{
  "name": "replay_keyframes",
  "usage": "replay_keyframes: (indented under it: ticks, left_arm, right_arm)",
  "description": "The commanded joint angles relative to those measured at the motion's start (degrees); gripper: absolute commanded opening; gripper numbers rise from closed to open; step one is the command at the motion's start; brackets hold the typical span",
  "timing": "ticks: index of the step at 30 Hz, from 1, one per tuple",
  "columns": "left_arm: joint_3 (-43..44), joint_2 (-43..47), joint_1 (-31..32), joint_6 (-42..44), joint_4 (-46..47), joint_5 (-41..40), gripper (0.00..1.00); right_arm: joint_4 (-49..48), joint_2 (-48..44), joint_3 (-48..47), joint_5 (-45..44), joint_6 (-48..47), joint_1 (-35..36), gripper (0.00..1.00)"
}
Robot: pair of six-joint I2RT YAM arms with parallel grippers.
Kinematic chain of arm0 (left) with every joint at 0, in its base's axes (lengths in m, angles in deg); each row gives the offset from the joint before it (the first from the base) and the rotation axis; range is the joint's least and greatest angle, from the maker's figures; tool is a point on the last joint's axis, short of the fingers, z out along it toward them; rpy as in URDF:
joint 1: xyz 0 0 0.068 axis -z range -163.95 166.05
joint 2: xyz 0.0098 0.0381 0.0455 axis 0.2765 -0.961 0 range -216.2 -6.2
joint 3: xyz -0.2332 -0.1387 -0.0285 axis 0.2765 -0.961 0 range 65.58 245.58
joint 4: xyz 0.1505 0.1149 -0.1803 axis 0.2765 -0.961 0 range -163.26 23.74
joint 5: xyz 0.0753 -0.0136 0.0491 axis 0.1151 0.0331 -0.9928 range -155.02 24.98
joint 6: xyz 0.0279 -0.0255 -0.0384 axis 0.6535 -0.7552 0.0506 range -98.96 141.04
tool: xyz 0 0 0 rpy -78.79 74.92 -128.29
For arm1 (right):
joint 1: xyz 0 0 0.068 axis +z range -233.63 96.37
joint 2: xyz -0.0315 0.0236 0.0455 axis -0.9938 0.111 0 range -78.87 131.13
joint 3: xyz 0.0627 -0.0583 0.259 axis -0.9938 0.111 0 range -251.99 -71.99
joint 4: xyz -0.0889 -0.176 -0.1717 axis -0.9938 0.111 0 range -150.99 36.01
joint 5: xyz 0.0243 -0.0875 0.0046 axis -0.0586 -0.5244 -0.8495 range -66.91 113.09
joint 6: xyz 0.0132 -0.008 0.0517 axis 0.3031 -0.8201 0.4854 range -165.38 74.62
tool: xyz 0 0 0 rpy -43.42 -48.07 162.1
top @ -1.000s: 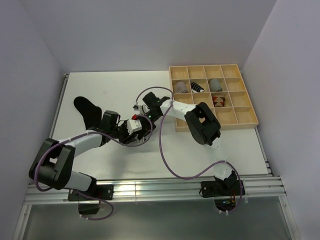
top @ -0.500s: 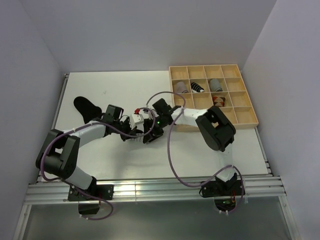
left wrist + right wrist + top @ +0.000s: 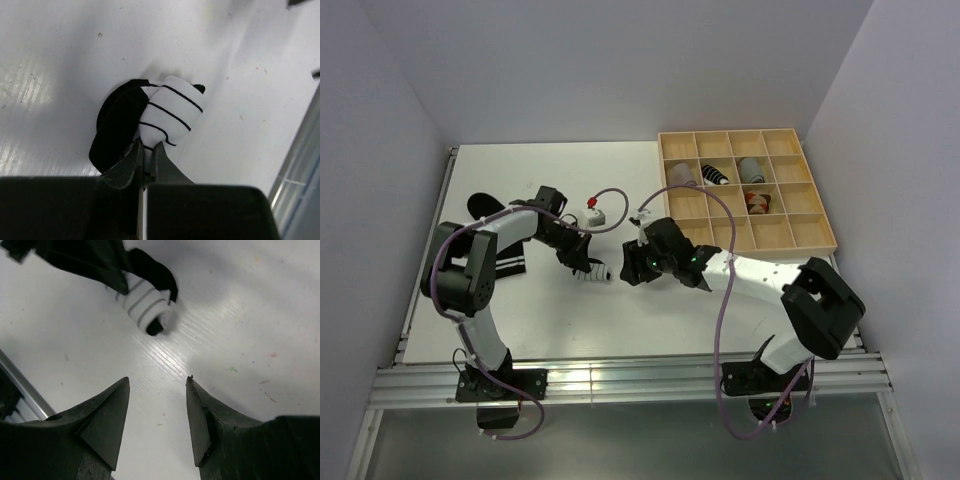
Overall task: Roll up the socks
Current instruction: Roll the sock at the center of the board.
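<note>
The striped sock [image 3: 170, 112] is a small, soft, light bundle: white with thin black lines, with a black fold bulging on one side. It probably gives under any squeeze and springs loose if let go, so a hold is likely best across the thick middle of the roll, pinching all the layers at once, not on the loose black flap. It lies on the white table [image 3: 550, 310] near the middle, between the two arms and well apart from the wooden tray [image 3: 820, 245]. The left claw [image 3: 148, 152] is closed on the near end of the bundle, its fingers nipping the fabric tight. The right claw [image 3: 157, 382] hangs just beside it, jaws spread and holding nothing. Seen from above, the roll's long axis runs roughly across the table from the left claw toward the right one. A small black tip shows at the free end, which faces the right claw. Lying on its side, it looks apt to roll or unwind if nudged sideways.
</note>
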Motion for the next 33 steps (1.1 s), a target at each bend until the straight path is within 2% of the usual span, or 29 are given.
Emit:
replay_keyframes:
  ticks: [1, 8, 13, 24, 33]
  left_arm:
    - [5.5, -4.6, -0.3, -0.1, -11.4, 2.1, 0.00]
    - [13.1, -13.7, -0.4, 1.4, -21.4, 4.8, 0.00]
    - [16.9, -19.0, -0.4, 2.0, -26.0, 5.2, 0.00]
    - [22.0, -26.2, -0.9, 2.4, -33.5, 4.0, 0.00]
    - [25.4, -29.3, -0.9, 4.2, -38.1, 3.6, 0.00]
  right_arm:
    - [-3.9, -4.2, 0.6, -15.9, -6.1, 5.9, 0.57]
    - [-3.6, -4.5, -0.6, -21.7, -15.8, 13.4, 0.57]
    - [-3.0, -0.8, -3.4, -24.6, -23.9, 18.1, 0.59]
    - [1.9, 10.9, -12.5, -27.9, -32.0, 24.0, 0.59]
    - [3.3, 17.3, -16.1, -35.2, -36.6, 28.0, 0.59]
